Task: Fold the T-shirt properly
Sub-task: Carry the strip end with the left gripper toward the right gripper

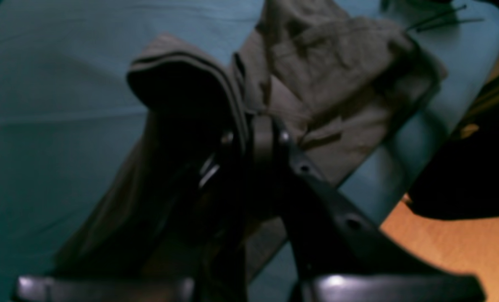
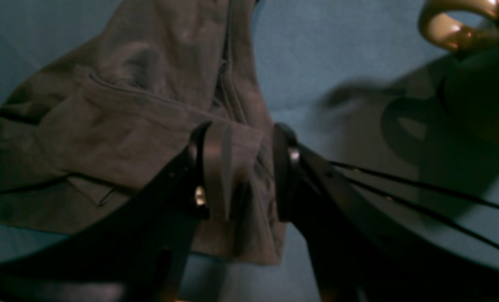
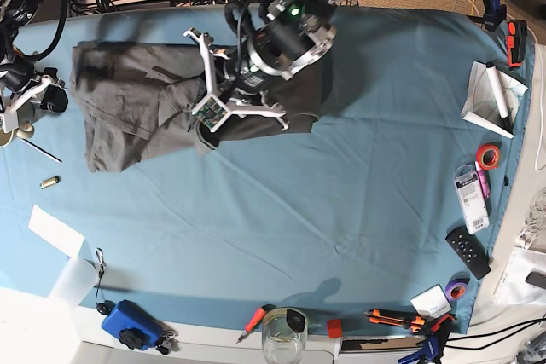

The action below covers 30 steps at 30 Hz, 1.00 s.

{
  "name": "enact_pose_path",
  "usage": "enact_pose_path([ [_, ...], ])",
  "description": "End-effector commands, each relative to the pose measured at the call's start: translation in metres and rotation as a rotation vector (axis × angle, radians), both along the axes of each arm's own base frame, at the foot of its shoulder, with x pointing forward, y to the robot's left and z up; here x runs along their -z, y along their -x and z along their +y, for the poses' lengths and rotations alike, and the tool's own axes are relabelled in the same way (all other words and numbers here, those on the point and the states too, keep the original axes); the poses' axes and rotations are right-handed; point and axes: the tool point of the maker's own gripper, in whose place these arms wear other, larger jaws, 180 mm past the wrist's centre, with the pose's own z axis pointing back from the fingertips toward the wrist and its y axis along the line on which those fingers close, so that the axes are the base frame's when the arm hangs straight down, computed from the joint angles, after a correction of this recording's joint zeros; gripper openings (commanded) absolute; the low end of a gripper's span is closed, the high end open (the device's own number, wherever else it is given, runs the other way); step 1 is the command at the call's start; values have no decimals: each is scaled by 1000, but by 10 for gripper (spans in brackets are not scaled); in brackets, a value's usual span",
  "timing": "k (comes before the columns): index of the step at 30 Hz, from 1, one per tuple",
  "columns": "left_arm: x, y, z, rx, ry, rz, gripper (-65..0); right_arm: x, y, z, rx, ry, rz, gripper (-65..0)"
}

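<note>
Matt wrinkled cotton T-shirt (image 3: 136,100), matt teal table cloth (image 3: 341,193), glossy black jaws

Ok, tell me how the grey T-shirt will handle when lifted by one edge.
Likely floppy: the T-shirt lies wrinkled and droops in folds around the left gripper. Probably light for its size, being thin cloth. Pushed, it would likely bunch on the table cloth rather than slide flat.

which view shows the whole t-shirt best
The base view: the T-shirt lies crumpled on the teal table cloth, with part of it held up by the left gripper. Both wrist views show only close-up parts of the T-shirt.
</note>
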Motion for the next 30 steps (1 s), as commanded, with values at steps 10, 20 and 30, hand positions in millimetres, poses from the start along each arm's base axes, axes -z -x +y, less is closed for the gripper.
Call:
enact_pose_path([
  [10,-10,-21,-18,-13,48,-11,-650,-18,-9,-6,-8,27,-58,-475],
  [20,-14,-15,-25,19,93,15,-650,-18,-9,-6,-8,28,-60,-475],
  [30,-23,2,-41,163,135,-13,-563,-18,-9,-6,-8,28,-60,-475],
])
